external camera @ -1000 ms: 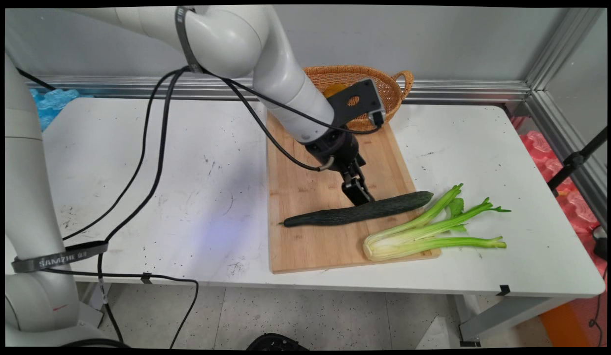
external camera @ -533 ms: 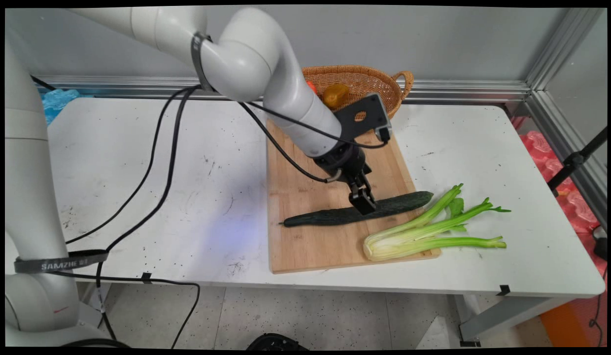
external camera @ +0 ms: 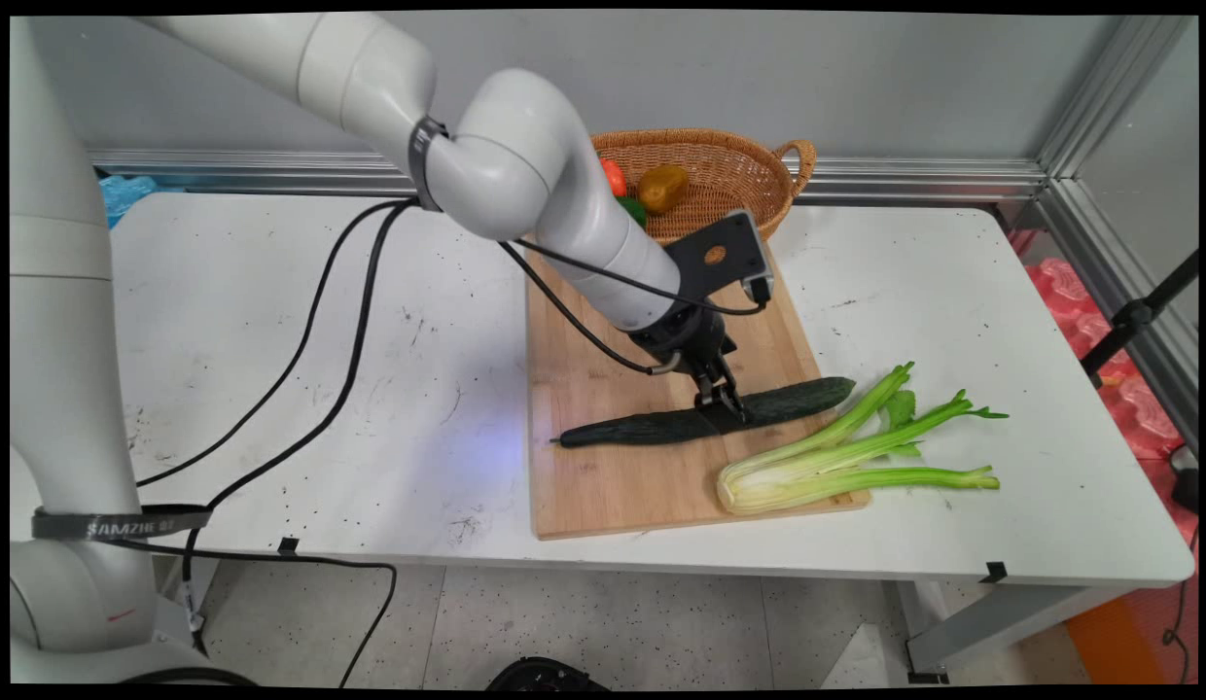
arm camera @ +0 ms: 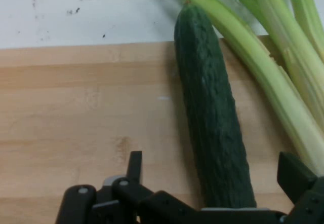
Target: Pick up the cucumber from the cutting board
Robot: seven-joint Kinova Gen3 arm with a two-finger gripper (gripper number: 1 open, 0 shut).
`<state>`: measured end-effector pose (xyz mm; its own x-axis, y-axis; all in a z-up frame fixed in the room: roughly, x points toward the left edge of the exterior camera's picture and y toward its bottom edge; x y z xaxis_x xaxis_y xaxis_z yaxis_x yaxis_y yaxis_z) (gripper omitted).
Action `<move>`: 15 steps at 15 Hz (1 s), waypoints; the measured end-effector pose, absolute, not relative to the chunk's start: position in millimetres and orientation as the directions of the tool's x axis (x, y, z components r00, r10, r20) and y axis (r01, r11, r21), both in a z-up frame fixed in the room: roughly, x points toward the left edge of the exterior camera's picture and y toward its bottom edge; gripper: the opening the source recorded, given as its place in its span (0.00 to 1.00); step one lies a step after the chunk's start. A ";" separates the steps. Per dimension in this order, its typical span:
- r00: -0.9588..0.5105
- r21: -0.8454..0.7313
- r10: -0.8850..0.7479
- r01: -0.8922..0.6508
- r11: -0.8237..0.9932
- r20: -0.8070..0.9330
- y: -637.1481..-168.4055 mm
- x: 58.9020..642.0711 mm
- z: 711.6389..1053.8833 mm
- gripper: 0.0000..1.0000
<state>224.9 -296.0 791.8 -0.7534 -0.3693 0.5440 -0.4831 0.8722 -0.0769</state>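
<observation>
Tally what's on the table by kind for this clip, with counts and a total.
Cucumber: 1
Celery bunch: 1
Cutting board: 1
Wicker basket: 1
Produce pieces visible in the basket: 3 (brownish-yellow piece, red-orange piece, green piece); the arm may hide more
Total: 7
</observation>
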 end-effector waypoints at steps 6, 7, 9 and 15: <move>-0.743 -0.067 -0.385 -0.497 0.865 0.547 -301.1 224.5 770.4 1.00; -0.742 -0.065 -0.388 -0.500 0.863 0.547 -301.8 224.6 767.7 1.00; -0.738 -0.061 -0.394 -0.505 0.861 0.548 -302.7 224.7 764.2 1.00; -0.724 -0.031 -0.418 -0.517 0.855 0.548 -303.3 223.1 755.3 0.00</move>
<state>223.1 -303.3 755.3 -0.7241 -0.4184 0.5483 -0.5174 0.8552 -0.0307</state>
